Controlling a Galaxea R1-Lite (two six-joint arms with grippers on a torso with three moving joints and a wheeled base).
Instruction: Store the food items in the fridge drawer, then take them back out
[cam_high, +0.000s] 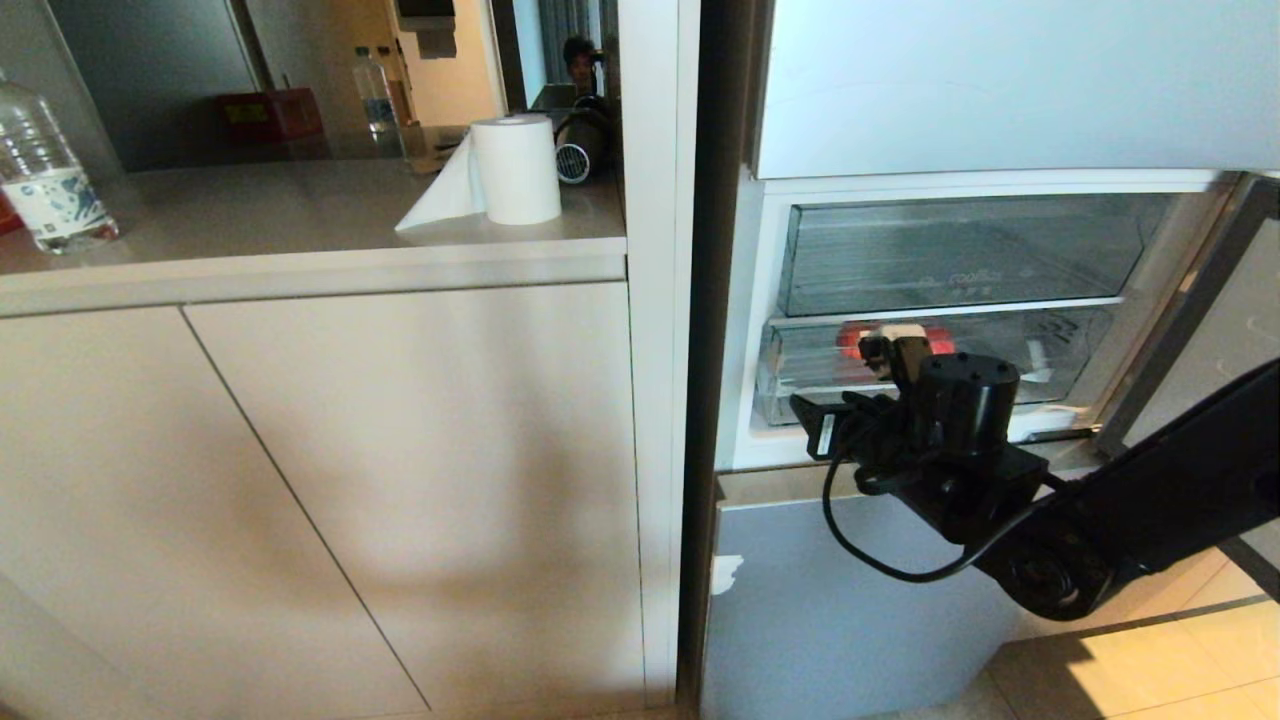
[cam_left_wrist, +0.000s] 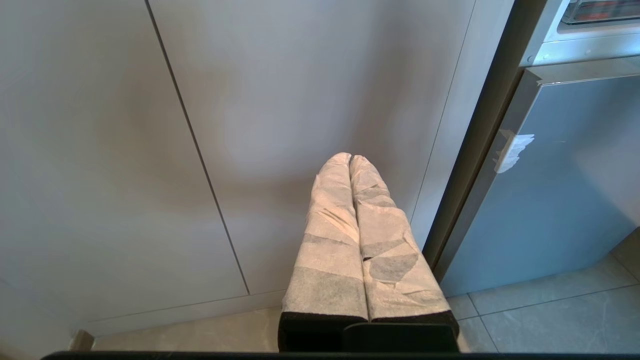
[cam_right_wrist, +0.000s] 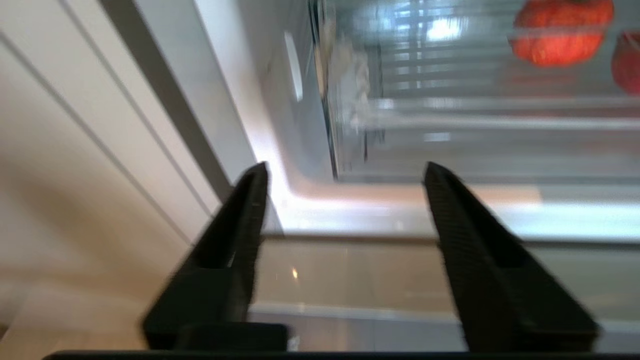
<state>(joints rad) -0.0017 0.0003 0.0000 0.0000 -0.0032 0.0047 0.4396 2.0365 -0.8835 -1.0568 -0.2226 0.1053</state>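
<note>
The fridge drawer (cam_high: 800, 372) is the lower clear drawer in the open fridge compartment; its ribbed floor and front (cam_right_wrist: 450, 145) take up the upper right of the right wrist view. Two round red food items (cam_right_wrist: 560, 35) (cam_right_wrist: 627, 60) lie inside it, and a patch of red (cam_high: 850, 340) shows through its front in the head view. My right gripper (cam_high: 895, 350) (cam_right_wrist: 346, 167) hovers just in front of the drawer's left front corner, open, with nothing between its black fingers. My left gripper (cam_left_wrist: 350, 159), wrapped in white tape, is shut and empty, low down facing the cabinet doors.
Above sits another clear drawer (cam_high: 960, 255) with faint lettering. The fridge door (cam_high: 1200, 290) stands open on the right, and the grey lower fridge door (cam_high: 850, 600) is closed. Beige cabinets (cam_high: 400, 480) carry a counter with a paper roll (cam_high: 515, 170) and a water bottle (cam_high: 45, 170).
</note>
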